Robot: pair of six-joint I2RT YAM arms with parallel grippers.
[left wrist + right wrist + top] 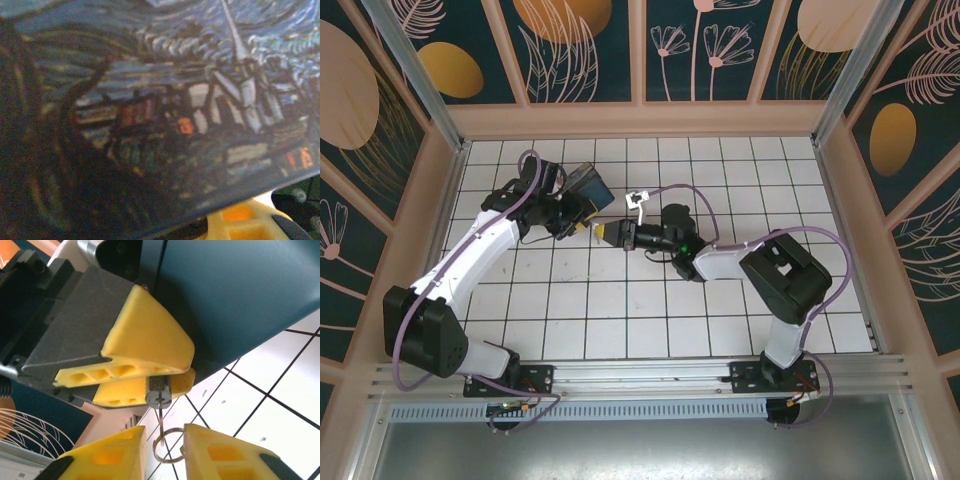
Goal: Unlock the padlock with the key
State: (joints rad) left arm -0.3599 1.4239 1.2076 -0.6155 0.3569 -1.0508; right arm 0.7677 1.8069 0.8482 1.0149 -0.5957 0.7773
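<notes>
The padlock, a small silvery-faced body, is clamped between the yellow fingers of my left gripper. Its keyhole end points toward the right wrist camera. The key sticks out of that keyhole, and its wire ring hangs in the gap of my right gripper. The right fingers stand apart on either side of the ring. One finger touches the ring's edge and the other is clear of it. In the top view the right gripper meets the left one tip to tip above the tiles.
A blue starry-night painted box sits right against the left gripper, close in front of the left wrist camera and above the padlock. The white tiled floor is ringed by a raised beige wall.
</notes>
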